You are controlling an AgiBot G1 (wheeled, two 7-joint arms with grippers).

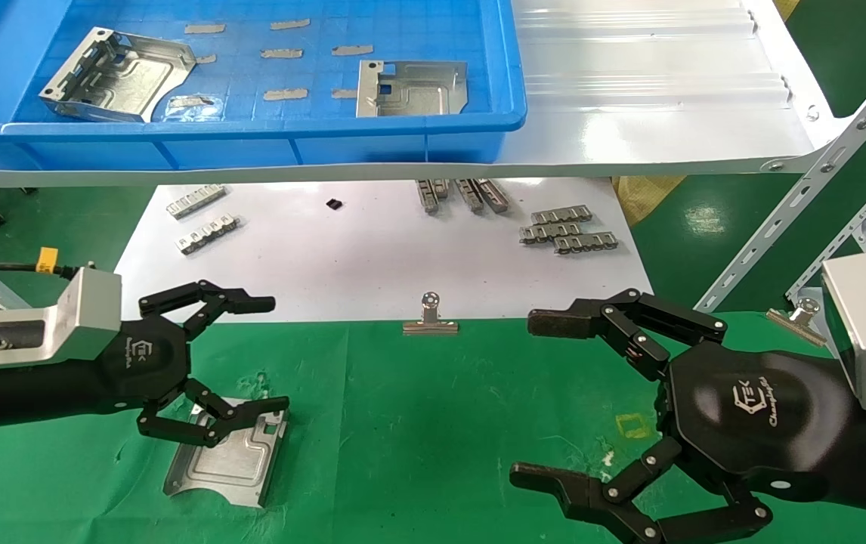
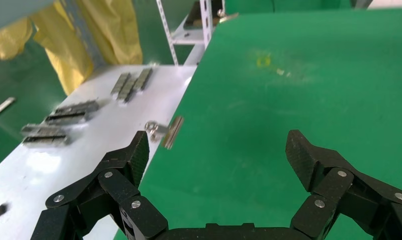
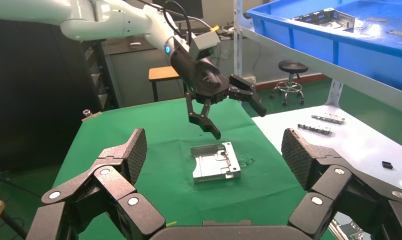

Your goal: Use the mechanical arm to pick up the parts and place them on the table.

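One silvery part (image 1: 225,453) lies flat on the green-cloth table (image 1: 433,423) at the left. My left gripper (image 1: 278,355) hovers well above it, open and empty, with its lower finger over the part's far edge. The right wrist view shows the same part (image 3: 215,162) with the left gripper (image 3: 239,122) raised clear of it. Two more parts (image 1: 119,74) (image 1: 410,88) lie in the blue bin (image 1: 252,136) on the shelf. My right gripper (image 1: 524,399) is open and empty over the cloth at the right. The left wrist view shows open fingers (image 2: 218,150) over bare cloth.
The glossy white shelf (image 1: 652,113) overhangs the back. Below it a white sheet (image 1: 372,257) carries small slotted grey strips (image 1: 565,230) (image 1: 202,219). A binder clip (image 1: 430,316) grips the cloth's back edge. Slanted metal rack struts (image 1: 803,189) stand at the right. A yellow mark (image 1: 633,425) lies near the right gripper.
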